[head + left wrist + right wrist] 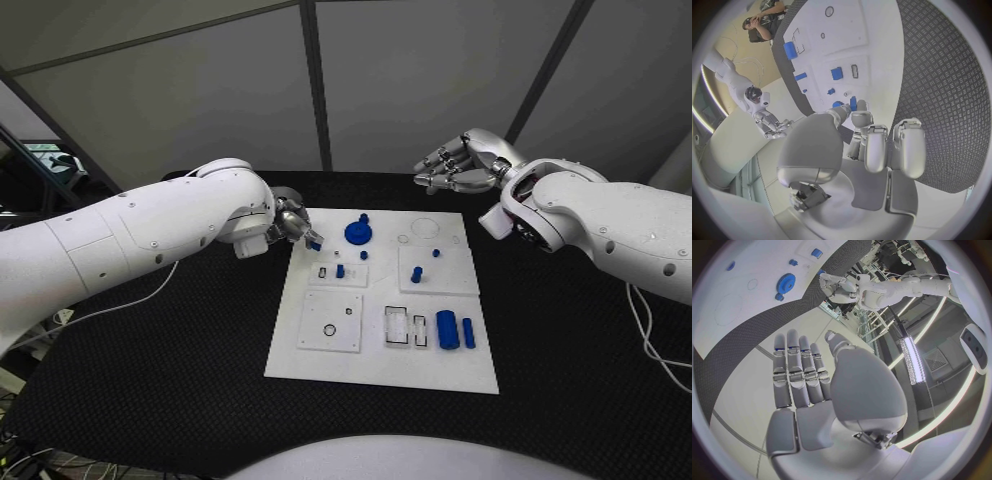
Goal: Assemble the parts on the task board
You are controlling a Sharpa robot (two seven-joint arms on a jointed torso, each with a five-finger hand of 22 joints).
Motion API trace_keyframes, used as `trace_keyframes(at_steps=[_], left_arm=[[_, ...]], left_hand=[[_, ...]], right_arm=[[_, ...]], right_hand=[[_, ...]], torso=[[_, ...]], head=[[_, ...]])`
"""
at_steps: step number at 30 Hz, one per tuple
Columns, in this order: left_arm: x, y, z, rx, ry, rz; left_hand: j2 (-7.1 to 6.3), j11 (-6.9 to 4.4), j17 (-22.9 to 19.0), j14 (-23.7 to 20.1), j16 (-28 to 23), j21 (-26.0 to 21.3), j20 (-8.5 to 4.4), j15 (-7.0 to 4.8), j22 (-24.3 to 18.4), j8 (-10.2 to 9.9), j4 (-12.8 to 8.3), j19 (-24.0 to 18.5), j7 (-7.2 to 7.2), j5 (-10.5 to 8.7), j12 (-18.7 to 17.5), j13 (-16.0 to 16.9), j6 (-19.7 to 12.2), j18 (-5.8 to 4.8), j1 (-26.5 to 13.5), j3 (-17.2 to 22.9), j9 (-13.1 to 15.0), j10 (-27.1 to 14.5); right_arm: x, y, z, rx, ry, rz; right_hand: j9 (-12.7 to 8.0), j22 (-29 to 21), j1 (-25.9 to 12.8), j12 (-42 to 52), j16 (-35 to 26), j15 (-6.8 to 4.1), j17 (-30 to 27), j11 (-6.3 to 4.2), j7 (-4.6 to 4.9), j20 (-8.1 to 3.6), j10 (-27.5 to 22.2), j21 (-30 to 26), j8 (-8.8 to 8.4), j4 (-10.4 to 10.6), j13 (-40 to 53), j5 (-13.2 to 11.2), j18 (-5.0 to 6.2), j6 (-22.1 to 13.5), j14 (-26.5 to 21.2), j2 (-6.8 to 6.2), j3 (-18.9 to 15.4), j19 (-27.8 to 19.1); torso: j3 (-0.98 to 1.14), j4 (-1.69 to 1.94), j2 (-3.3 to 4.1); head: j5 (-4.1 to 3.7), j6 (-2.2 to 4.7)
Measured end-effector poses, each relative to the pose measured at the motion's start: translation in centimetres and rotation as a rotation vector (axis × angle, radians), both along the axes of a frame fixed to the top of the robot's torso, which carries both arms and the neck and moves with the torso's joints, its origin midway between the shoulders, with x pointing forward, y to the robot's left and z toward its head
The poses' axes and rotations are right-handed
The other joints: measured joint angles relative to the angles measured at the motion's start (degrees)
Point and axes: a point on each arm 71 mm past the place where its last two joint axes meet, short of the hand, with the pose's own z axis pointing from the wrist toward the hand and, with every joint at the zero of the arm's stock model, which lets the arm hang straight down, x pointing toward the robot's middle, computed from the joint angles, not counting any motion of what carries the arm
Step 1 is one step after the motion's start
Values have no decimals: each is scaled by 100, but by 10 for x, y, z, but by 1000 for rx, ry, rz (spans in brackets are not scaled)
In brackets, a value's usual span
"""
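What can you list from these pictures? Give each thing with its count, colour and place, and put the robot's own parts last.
Table: one, black, under everything.
Task board: one, white, mid-table.
Gear: one, blue, far end of the board.
Cylinders: two, blue, near right of the board.
Small parts: several, blue, mid-board.
Left robot hand: silver, at the board's far left edge, pinching a small blue piece.
Right robot hand: silver, raised beyond the board's far right corner, fingers apart, holding nothing.
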Motion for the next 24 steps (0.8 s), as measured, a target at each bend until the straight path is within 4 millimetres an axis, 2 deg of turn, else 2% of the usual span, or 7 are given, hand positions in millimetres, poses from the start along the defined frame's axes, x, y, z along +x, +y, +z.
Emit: trace_keyframes(at_steps=[3,10,24], left_arm=[[-9,-1,0,-19,-4,0],[-25,-7,-7,-40,-7,-4],[-35,-11,-23,8,-24,-11]], left_hand=[[-39,-26,0,0,0,0,0,0,0,42,-31,0,0,0,22,16,0,0,-39,78,12,30],[-84,-9,0,0,0,0,0,0,0,66,-61,0,0,-6,22,21,0,0,-84,157,43,50],[-122,-28,0,0,0,0,-20,0,0,99,-55,-21,-10,-28,49,29,-30,0,-122,229,78,72]], right_arm=[[0,0,0,-1,0,-1],[1,0,-1,-1,2,-1],[1,-1,-1,-2,3,-1]], right_hand=[[0,0,0,0,0,0,0,0,0,0,0,0,0,0,0,0,0,0,0,0,0,0],[0,1,0,0,0,0,-2,0,0,0,0,0,0,0,0,0,0,0,0,0,0,0],[0,2,0,0,0,0,-5,0,0,0,0,0,0,0,0,0,0,0,0,0,0,0]], torso=[[0,1,-2],[-2,2,-4],[-4,-8,6]], head=[[14,1],[35,-7],[49,-2]])
